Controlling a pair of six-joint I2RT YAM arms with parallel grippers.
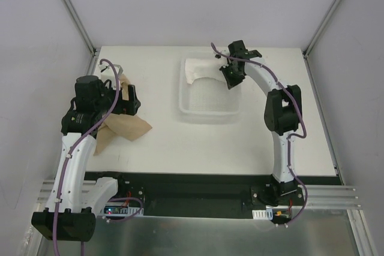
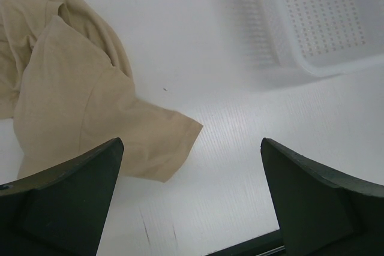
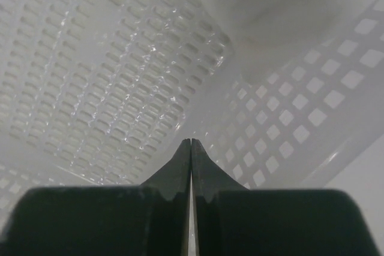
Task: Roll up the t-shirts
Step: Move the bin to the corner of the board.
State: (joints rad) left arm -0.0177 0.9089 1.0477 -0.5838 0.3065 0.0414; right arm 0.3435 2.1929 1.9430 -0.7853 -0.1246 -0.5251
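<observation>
A: Left side of the counter (image 1: 240, 148), top view. What lies there?

B: Tan t-shirt (image 1: 123, 127), crumpled and not rolled, at about 9 o'clock on the counter. One flap lies flat on the surface, pointing toward 3 o'clock.

A: Left hand (image 2: 191, 166)?

B: Fingers spread wide, nothing between them. In the top view it hangs over the shirt, toward the 12 o'clock end. In the left wrist view the cloth fills the 10 o'clock part of the frame, and the near finger (image 2: 66, 196) overlaps the hem (contact or not: cannot tell).

A: Moving right.

B: White mesh basket (image 1: 210, 114), at about 12 o'clock on the counter, well apart from the tan shirt. White t-shirt (image 1: 199, 70) is bunched inside it, in the basket's 11 o'clock corner.

A: Right hand (image 1: 231, 79)?

B: At the basket's 1 o'clock corner, tilted down toward the inside. The right wrist view shows the two fingertips (image 3: 180, 160) pressed flat together, with no cloth between them. Mesh floor and side wall fill most of that frame. A soft pale fold sits at 1 o'clock, beyond the tips and not touching them.

A: Is that fold the white shirt?

B: Colour and place agree with it, but the wrist view is too blurred to be sure.
</observation>
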